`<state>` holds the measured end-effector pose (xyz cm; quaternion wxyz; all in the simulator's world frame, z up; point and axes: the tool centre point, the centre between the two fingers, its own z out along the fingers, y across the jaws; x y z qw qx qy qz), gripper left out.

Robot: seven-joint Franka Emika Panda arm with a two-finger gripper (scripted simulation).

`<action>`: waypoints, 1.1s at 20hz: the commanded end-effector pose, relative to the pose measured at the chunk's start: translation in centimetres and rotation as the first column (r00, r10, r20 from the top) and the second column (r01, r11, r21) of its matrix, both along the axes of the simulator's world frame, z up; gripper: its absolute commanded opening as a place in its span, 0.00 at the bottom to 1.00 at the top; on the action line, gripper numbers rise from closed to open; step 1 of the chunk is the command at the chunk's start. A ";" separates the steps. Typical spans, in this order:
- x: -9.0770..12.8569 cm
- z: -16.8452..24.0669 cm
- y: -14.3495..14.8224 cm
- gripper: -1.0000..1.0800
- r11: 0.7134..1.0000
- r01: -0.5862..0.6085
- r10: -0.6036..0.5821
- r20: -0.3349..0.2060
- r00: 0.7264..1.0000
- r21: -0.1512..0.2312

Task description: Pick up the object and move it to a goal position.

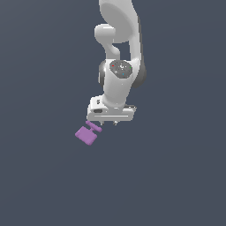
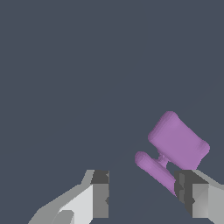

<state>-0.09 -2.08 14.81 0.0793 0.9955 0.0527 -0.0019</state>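
Observation:
The object [image 1: 87, 132] is a small flat purple square block with a short T-shaped stem, lying on the dark floor. My gripper [image 1: 109, 123] hangs just above the floor, to the exterior view's right of the block and slightly behind it. In the wrist view the block [image 2: 177, 145] lies beyond one finger [image 2: 192, 197], with the stem's crossbar reaching that fingertip. The other finger [image 2: 99, 194] stands well apart from it. The jaws are open, and part of the crossbar lies between them.
The white arm [image 1: 119, 53] rises from the gripper toward the top of the exterior view. A plain dark grey floor [image 1: 176, 176] fills everything around.

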 end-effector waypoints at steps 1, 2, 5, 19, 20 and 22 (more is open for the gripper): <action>-0.3 -0.8 -0.7 0.62 0.998 -0.030 0.030 -0.005 1.000 -0.047; -0.4 -1.1 -1.0 0.62 0.997 -0.043 0.042 -0.008 0.999 -0.066; -0.8 -1.9 -1.9 0.62 0.989 -0.084 0.082 -0.017 0.996 -0.123; -2.7 -5.5 -5.1 0.62 0.892 -0.298 0.285 -0.090 0.954 -0.341; -2.9 -5.7 -5.2 0.62 0.881 -0.314 0.300 -0.097 0.949 -0.353; -3.2 -6.1 -5.6 0.62 0.859 -0.347 0.329 -0.112 0.938 -0.376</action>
